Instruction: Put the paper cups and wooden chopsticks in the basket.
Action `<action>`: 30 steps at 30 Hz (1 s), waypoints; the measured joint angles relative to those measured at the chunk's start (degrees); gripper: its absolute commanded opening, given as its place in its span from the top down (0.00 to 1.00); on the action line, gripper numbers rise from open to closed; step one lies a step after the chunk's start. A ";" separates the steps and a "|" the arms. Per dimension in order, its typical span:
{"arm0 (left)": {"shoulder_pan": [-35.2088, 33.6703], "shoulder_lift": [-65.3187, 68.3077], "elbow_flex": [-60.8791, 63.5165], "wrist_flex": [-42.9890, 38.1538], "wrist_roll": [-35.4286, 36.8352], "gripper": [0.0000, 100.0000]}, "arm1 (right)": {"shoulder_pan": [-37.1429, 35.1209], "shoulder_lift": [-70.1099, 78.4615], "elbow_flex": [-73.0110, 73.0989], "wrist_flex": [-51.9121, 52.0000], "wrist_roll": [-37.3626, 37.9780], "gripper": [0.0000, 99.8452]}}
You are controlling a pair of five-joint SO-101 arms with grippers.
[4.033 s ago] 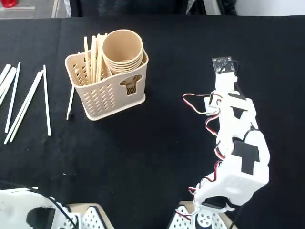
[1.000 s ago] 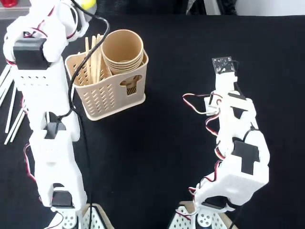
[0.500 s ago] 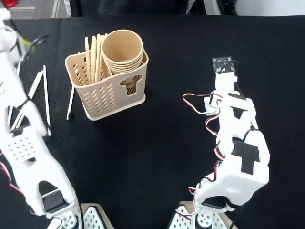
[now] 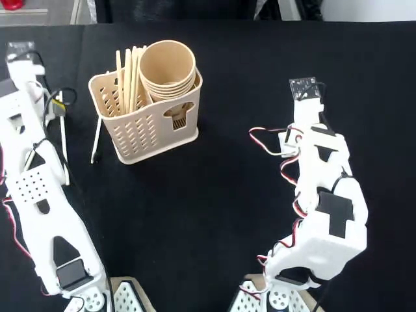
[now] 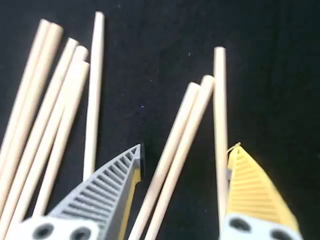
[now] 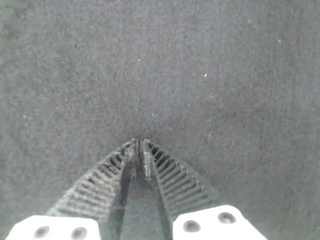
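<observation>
now left gripper point(image 5: 187, 147) off the basket point(image 4: 153, 130), over loose chopsticks point(image 5: 60, 115)

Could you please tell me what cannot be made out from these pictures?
1. High view: the left arm covers most of the loose chopsticks, so their count is unclear.
2. High view: the basket wall hides the lower paper cups, so the stack's number is uncertain.
3. Left wrist view: the open left hand and the picture's edges cut off the chopsticks' ends; contact cannot be judged.
</observation>
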 measured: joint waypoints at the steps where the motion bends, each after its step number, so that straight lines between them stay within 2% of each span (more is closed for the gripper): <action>1: 0.00 1.14 -0.97 -0.09 -0.44 0.73 | 0.00 0.00 0.00 0.00 0.00 0.99; 8: -1.41 5.10 -3.96 0.53 -2.02 0.74 | 0.00 0.00 0.09 0.00 0.00 0.99; 14: -1.93 5.63 -4.04 4.22 -2.02 0.97 | 0.00 0.00 0.09 0.00 0.00 0.99; 15: -1.93 5.63 -4.04 4.57 -2.02 0.98 | 0.00 0.00 0.09 0.00 0.00 0.99; 24: -2.11 4.92 -5.63 6.07 -2.20 0.97 | 0.00 0.00 0.09 0.00 0.00 0.99; 30: -2.64 4.66 -16.26 18.37 -2.02 0.97 | 0.00 0.00 0.09 0.00 0.00 0.99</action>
